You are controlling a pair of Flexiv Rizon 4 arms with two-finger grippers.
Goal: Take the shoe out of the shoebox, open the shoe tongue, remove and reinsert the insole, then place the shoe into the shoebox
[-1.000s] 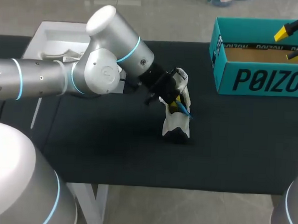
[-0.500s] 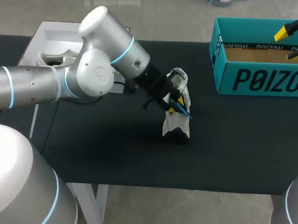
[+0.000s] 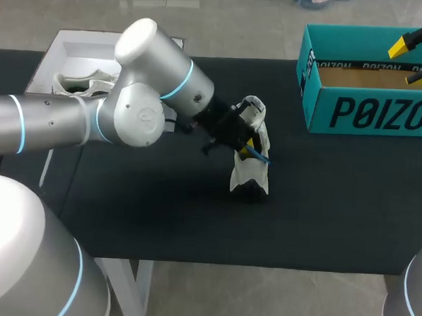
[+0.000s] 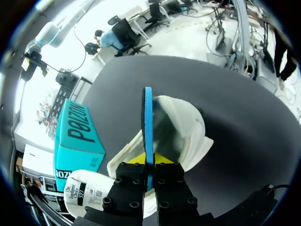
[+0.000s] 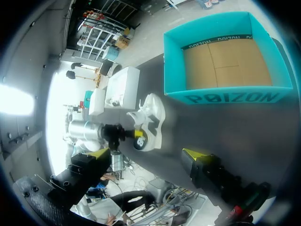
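Note:
A white shoe [image 3: 250, 175] stands on the black table [image 3: 158, 212] near its middle, sole down. My left gripper [image 3: 248, 147] is at the shoe's opening, shut on a thin blue insole [image 3: 260, 158]. In the left wrist view the insole [image 4: 148, 117] stands edge-on, pinched in my left gripper [image 4: 149, 162], its far end sticking out past the shoe's rim. The teal shoebox [image 3: 369, 113] sits at the back right, its cardboard floor bare. My right gripper [image 3: 408, 62] hangs open above the shoebox [image 5: 225, 96], with the shoe [image 5: 153, 117] well ahead of it.
A white tray [image 3: 57, 51] holding a white shoe-like object [image 3: 84, 80] stands at the back left corner, behind my left arm [image 3: 139, 112]. Black tabletop lies bare in front of the shoe and between the shoe and the shoebox.
My left arm's elbow swung slightly toward the front, while its gripper stayed at the shoe's opening with the blue insole. The right arm has not moved.

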